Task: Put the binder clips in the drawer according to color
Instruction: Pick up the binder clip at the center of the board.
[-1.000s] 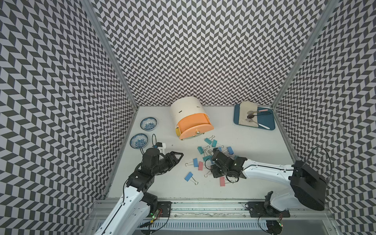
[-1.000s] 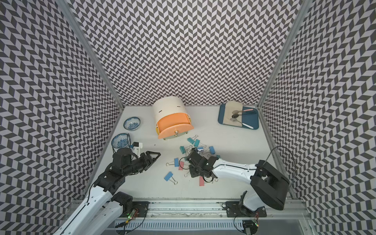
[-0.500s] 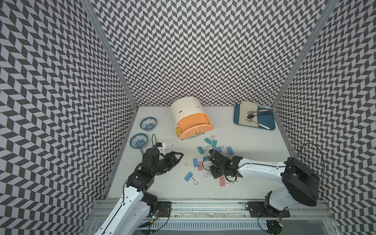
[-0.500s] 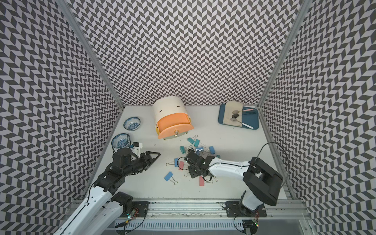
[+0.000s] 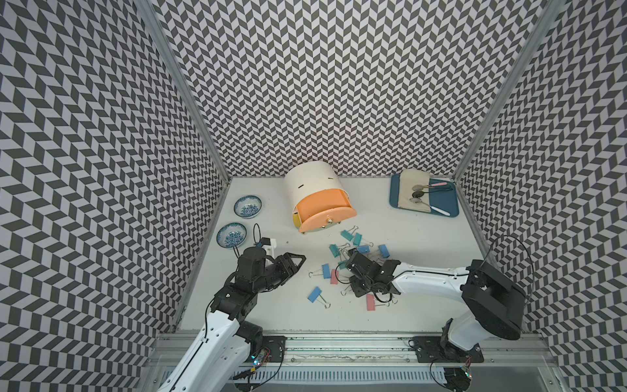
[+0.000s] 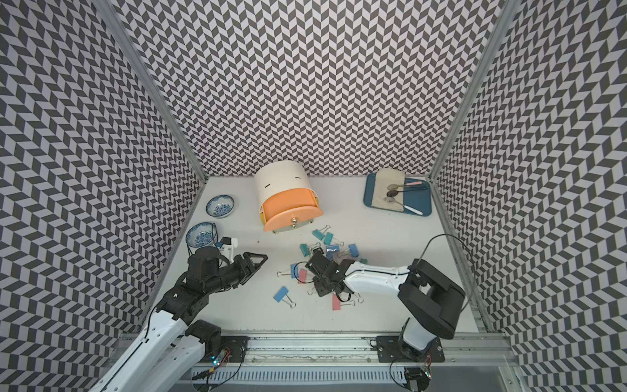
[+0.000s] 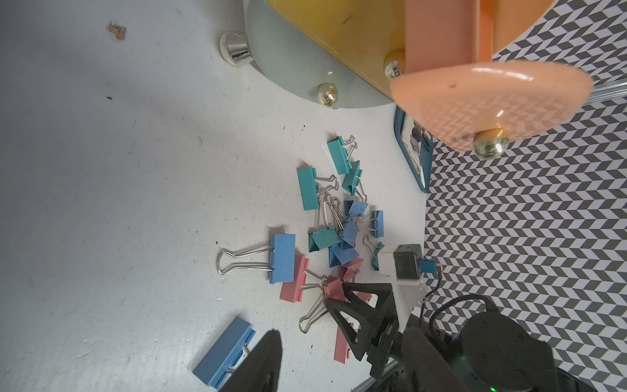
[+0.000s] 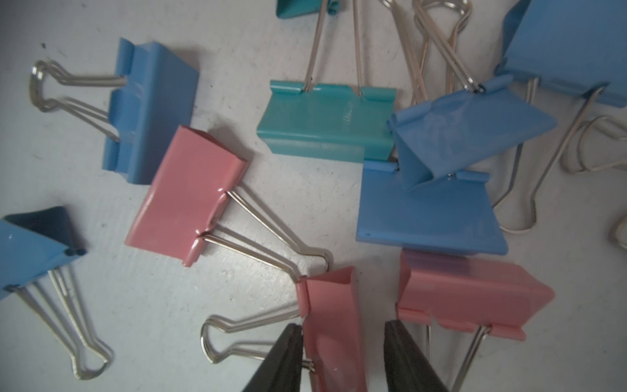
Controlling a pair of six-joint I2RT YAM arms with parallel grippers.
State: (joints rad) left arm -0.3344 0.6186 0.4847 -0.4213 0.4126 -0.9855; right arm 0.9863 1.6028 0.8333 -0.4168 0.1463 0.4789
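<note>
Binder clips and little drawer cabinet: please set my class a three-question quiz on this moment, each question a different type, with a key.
1. True or false: the cabinet has its salmon top drawer pulled out.
2. The clip straddled by the open right gripper is: A blue, B teal, C pink.
3. Fill in: the blue tray at the back holds a cloth and some ____.
Key: 1 true; 2 C; 3 spoons.
</note>
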